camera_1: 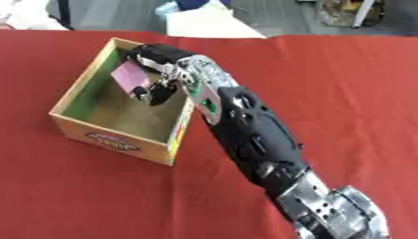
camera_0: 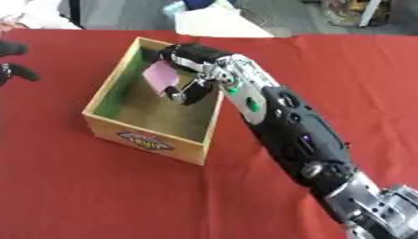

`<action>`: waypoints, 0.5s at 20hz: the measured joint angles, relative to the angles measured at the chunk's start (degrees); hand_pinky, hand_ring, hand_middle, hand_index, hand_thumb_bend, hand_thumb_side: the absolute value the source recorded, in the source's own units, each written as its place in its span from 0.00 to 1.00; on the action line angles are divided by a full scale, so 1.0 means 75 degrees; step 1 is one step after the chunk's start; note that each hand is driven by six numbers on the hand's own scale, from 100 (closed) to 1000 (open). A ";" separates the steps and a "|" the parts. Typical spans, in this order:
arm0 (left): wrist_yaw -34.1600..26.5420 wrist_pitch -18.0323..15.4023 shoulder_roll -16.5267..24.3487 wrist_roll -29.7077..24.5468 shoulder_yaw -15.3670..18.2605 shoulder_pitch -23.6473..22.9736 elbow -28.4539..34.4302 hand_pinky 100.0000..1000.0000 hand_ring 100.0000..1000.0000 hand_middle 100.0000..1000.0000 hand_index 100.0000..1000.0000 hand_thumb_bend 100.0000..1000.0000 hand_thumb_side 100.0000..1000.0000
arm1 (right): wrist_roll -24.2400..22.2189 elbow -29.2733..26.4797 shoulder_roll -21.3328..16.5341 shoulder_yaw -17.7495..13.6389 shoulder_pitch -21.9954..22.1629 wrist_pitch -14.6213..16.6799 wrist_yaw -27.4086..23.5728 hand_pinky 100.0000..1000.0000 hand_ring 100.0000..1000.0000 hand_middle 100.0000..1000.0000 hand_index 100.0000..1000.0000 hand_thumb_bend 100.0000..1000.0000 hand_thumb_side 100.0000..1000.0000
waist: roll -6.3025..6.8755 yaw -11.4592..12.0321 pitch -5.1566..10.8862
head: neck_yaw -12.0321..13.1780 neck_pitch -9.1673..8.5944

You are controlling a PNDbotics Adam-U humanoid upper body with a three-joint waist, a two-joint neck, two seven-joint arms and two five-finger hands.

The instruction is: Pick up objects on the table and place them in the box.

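A wooden box (camera_0: 149,139) with a label on its front wall stands on the red table, left of the middle. My right arm reaches in from the lower right, and my right hand (camera_0: 194,61) is over the box's far right corner, inside the rim. Its fingers and thumb are curled on a flat pink object (camera_0: 161,74), held tilted above the box floor. The bare floor I can see holds nothing else. Only dark parts of my left hand (camera_0: 13,60) show at the left edge of the left eye view, away from the box.
The red cloth (camera_0: 98,196) covers the whole table. A white sheet-like thing (camera_0: 219,24) lies beyond the far edge of the table, behind the box. My right forearm (camera_1: 253,135) crosses the table to the right of the box.
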State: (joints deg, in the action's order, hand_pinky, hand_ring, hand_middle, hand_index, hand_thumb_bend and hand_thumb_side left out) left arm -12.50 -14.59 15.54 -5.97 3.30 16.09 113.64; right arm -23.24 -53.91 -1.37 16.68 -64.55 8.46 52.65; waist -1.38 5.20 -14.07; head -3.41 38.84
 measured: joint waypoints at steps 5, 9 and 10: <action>0.0000 0.0004 0.0000 -0.0005 0.0000 0.0000 0.0000 0.48 0.68 0.55 0.72 0.00 0.70 | 0.0106 -0.0072 -0.0017 0.0041 0.0000 0.0079 0.0082 0.96 0.95 0.84 0.99 0.27 0.02 | 0.0008 -0.0009 0.0000 | 0.0005 0.0000; 0.0001 0.0004 0.0000 -0.0008 0.0000 0.0000 0.0000 0.48 0.68 0.55 0.71 0.00 0.67 | 0.0242 -0.0072 -0.0018 0.0034 0.0001 0.0036 0.0214 0.95 0.92 0.81 0.94 0.05 0.00 | 0.0009 -0.0012 0.0000 | 0.0021 0.0000; 0.0001 0.0006 0.0000 -0.0014 0.0000 0.0000 0.0000 0.48 0.68 0.55 0.71 0.00 0.67 | 0.0305 -0.0072 -0.0018 0.0031 0.0001 -0.0020 0.0214 0.95 0.92 0.81 0.95 0.00 0.00 | 0.0009 -0.0012 0.0000 | 0.0027 0.0000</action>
State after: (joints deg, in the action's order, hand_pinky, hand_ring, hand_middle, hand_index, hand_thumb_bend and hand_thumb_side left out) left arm -12.49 -14.55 15.54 -6.07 3.30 16.09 113.64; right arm -20.95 -54.46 -1.50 16.91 -64.54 8.32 54.26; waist -1.31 5.11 -14.07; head -3.21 38.85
